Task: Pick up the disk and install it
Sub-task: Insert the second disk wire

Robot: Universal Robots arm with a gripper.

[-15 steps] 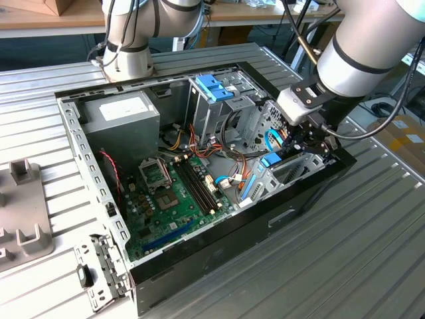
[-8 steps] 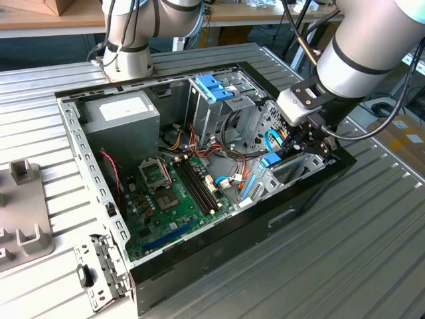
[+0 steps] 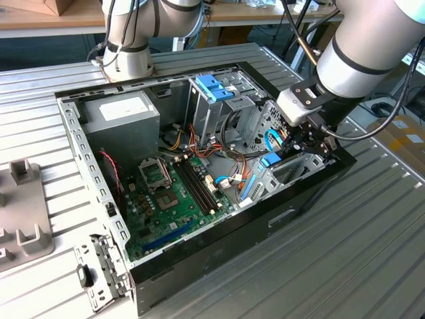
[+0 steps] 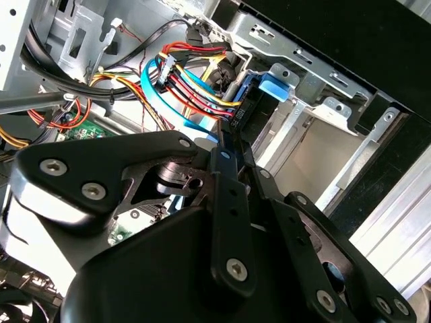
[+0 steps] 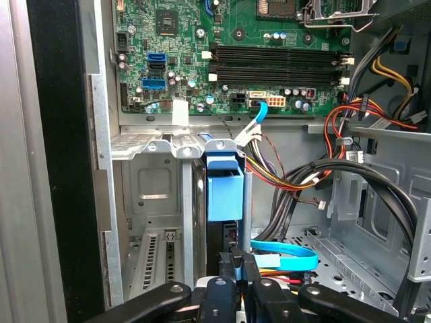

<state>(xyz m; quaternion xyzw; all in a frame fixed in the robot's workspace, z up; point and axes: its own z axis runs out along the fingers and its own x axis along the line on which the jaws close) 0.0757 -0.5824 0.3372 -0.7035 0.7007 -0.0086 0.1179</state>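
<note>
We find the pincer [image 3: 307, 141] low inside the open computer case [image 3: 219, 256], at the drive bay [image 3: 292, 169] on the exterior view's right; in the first wrist view its fingers [image 5: 237, 269] appear pressed together on the thin edge of the disk [image 5: 224, 192], which stands on edge in the bay with its blue carrier uppermost (the metal body is mostly hidden). The disk sits beside the grey bay wall [image 5: 153, 202], with the blue cable [image 5: 286, 256] and the wire bundle [image 5: 303, 178] close by. We judge it stiff, dense and shock-sensitive; the smooth metal faces could slip; the carrier rim or long edges give the surest hold; the motherboard [image 3: 172, 196] lies apart.
</note>
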